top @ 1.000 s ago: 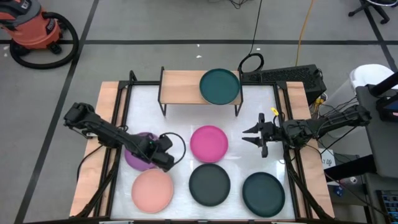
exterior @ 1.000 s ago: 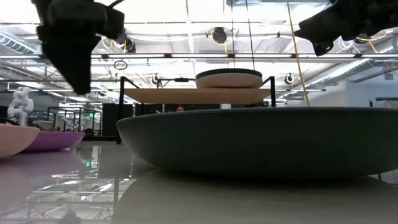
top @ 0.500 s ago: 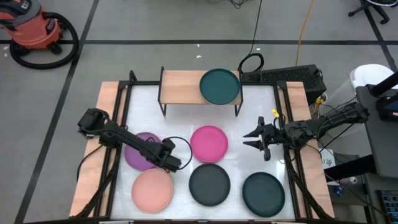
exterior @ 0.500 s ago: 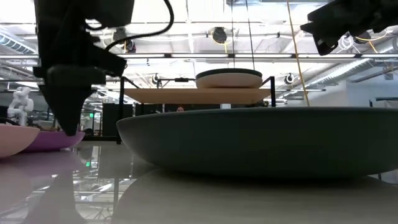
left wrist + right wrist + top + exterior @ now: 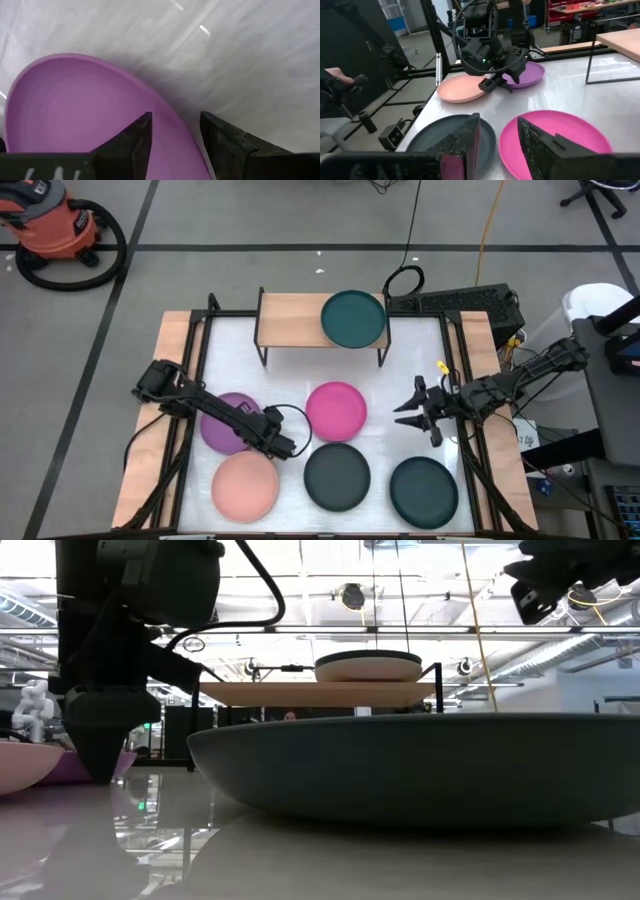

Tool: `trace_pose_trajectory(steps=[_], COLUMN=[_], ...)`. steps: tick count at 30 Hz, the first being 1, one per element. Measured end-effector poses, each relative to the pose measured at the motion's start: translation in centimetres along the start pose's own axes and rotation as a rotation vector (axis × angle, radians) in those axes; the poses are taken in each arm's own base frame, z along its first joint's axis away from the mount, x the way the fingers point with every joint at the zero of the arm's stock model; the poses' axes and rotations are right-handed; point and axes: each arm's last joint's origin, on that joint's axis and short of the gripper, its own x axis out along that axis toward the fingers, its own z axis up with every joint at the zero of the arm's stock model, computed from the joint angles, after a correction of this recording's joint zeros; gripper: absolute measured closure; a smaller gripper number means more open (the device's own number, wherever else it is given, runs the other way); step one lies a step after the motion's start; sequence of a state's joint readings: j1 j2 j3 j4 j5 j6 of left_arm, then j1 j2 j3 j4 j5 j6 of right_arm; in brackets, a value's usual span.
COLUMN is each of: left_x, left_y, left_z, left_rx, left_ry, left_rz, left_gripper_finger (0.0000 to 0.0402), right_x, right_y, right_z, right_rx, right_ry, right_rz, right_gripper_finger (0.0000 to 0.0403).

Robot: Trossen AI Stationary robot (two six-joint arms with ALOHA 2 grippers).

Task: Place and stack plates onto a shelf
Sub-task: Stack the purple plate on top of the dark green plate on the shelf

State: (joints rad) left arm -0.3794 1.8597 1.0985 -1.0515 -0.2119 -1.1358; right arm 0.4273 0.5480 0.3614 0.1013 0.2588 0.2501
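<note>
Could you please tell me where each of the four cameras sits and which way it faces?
High: overhead, looking straight down; both arms, shelf.
Low: at tabletop height, looking level past a dark plate to the shelf; arms overhead.
Left wrist: over the purple plate; left tool open astride its rim.
Right wrist: faces the left arm; right tool open.
All four show the purple plate.

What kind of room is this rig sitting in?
Likely a robotics lab or workshop: bare grey floor marked with dark tape lines, a shop vacuum beside the table, and exposed ceiling pipes and lights in the low view.
</note>
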Motion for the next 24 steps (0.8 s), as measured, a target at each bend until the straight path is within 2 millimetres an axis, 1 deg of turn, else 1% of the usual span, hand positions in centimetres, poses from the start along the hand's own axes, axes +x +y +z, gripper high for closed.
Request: trace_pose_trajectory(steps=[3,8,11,13,16,18,21,24], left_x=[0.0,0.1,0.4,-0.1,-1.3,-2.5,-5.0,-8.1], left_y=[-0.1,-0.1,0.4,0.6,1.3,1.7,2.3,2.5], left_z=[0.0,0.0,0.0,0.1,0.1,0.1,0.0,-0.2], left_rx=[0.0,0.033,0.065,0.059,0.065,0.061,0.096,0.203], left_ry=[0.0,0.002,0.006,-0.002,0.003,-0.015,-0.062,-0.123], left_rz=[-0.006,-0.009,0.045,0.036,0.015,-0.029,-0.12,-0.232], left_gripper_finger=[0.0254,0.0334,0.0379,0.0389,0.039,0.039,0.039,0.039], right_x=[0.0,-0.1,-0.1,-0.1,-0.1,-0.1,-0.1,-0.1], right_y=[0.1,0.3,0.3,0.3,0.3,0.3,0.2,0.2], right_z=[0.0,-0.1,-0.1,-0.1,-0.1,-0.1,0.0,0.0], right_rx=[-0.001,-0.003,0.005,0.015,0.02,0.019,0.016,0.026], right_ry=[0.002,0.003,0.003,0.003,0.003,0.003,-0.002,-0.013], right_rz=[0.01,0.016,0.016,0.014,0.014,0.014,-0.003,-0.012], right_gripper_finger=[0.0289,0.0289,0.0289,0.0289,0.0289,0.0289,0.0289,0.0289])
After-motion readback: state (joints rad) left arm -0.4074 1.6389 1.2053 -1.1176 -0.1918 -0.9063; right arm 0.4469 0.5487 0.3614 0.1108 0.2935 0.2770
